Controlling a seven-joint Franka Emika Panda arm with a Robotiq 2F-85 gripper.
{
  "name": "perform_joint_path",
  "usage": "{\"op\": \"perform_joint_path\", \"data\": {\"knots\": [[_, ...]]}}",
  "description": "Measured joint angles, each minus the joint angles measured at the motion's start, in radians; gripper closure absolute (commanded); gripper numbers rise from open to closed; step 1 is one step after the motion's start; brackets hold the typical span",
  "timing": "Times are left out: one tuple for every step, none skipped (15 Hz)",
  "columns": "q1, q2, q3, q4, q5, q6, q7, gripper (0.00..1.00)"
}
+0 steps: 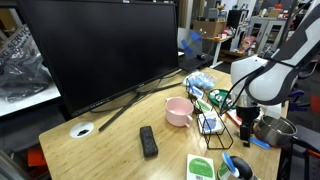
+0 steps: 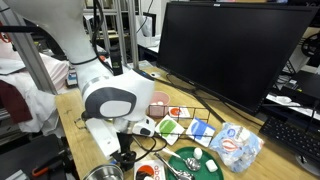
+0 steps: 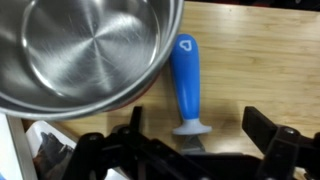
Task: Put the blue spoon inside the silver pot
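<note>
Wrist view, left to right: the silver pot (image 3: pixel 85 50) fills the upper left corner with its shiny inside facing the camera. Its rim is just beside the blue spoon (image 3: pixel 186 85), which lies flat on the wooden bench (image 3: pixel 265 55) outside the pot, running lengthwise up the picture. The spoon's lower end sits in the gap of the gripper (image 3: pixel 198 128), whose jaws stand wide apart; the dark fingers (image 3: pixel 265 130) on each side stay clear of it. In an exterior view, a large dark monitor (image 1: pixel 100 50) stands at the back of the bench, with a black remote (image 1: pixel 148 140) lying in front of it. A pink cup (image 1: pixel 178 112) is further right, and the white arm (image 1: pixel 260 80) bends down at the right end, beside the pot. In an exterior view from another side, a dark green dish (image 2: pixel 185 162) lies right of the arm, and a crumpled plastic bag (image 2: pixel 235 145) is beyond it.
</note>
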Motion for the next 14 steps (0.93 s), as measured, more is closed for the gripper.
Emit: {"op": "perform_joint_path", "data": {"knots": [[0.004, 0.000, 0.000, -0.002, -0.005, 0.005, 0.015, 0.27], [0.005, 0.000, 0.000, -0.003, -0.009, 0.009, 0.027, 0.32], [0.005, -0.004, -0.003, -0.003, -0.017, 0.010, 0.039, 0.40], [0.005, -0.009, -0.007, -0.004, -0.023, 0.010, 0.049, 0.46], [0.004, -0.013, -0.011, -0.005, -0.027, 0.010, 0.054, 0.54], [0.002, -0.017, -0.014, -0.006, -0.028, 0.010, 0.054, 0.59], [0.000, -0.021, -0.017, -0.006, -0.028, 0.009, 0.055, 0.67], [-0.002, -0.024, -0.020, -0.007, -0.029, 0.009, 0.055, 0.73], [-0.003, -0.027, -0.023, -0.007, -0.030, 0.009, 0.055, 0.81], [-0.005, -0.029, -0.024, -0.008, -0.030, 0.009, 0.054, 0.87], [-0.006, -0.031, -0.025, -0.008, -0.030, 0.009, 0.055, 0.88], [-0.006, -0.032, -0.024, -0.009, -0.030, 0.009, 0.054, 0.88], [-0.006, -0.032, -0.022, -0.009, -0.030, 0.009, 0.054, 0.88], [-0.006, -0.032, -0.021, -0.009, -0.028, 0.009, 0.052, 0.88]]}}
